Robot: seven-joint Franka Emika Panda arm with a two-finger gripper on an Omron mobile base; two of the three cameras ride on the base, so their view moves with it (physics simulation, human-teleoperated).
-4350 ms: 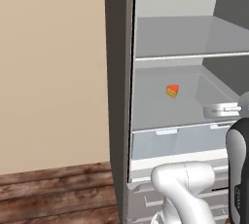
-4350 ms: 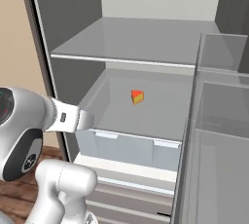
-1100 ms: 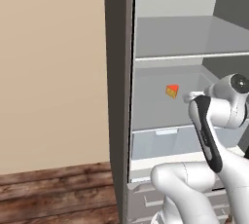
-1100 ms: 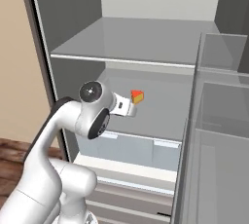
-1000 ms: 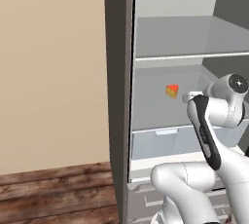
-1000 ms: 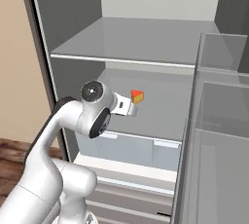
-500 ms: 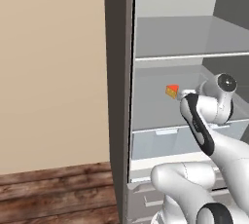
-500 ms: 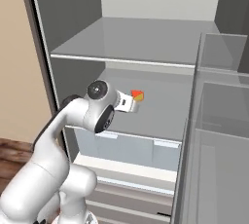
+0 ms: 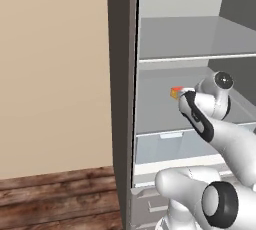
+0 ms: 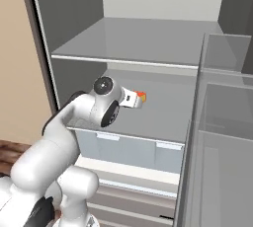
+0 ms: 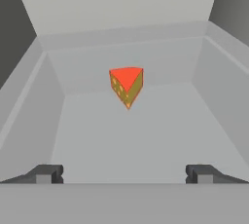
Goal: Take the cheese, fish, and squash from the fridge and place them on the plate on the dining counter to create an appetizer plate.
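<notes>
The cheese [image 11: 127, 85], a small yellow-orange wedge with a red face, lies on the pale middle shelf of the open fridge [image 9: 122, 99]. My gripper [image 11: 124, 173] is open and level with that shelf. It points straight at the wedge from a short way in front, and its two dark fingertips [image 11: 46, 173] stand wide apart with nothing between them. From the base views, the cheese [image 9: 175, 92] [image 10: 141, 96] sits just past the tip of my hand [image 10: 129, 98]. The fish, squash, plate and dining counter are out of view.
An upper shelf [image 10: 138, 38] hangs close over the arm. A translucent drawer [image 9: 170, 146] sits right below the cheese's shelf. The fridge's grey side wall stands at the left, and clear door bins [image 10: 222, 137] at the right. A beige wall and wood floor [image 9: 55, 199] lie left of the fridge.
My arm has reached further into the fridge, bringing the hand close to the cheese. The cheese has not moved and the jaws have stayed open.
</notes>
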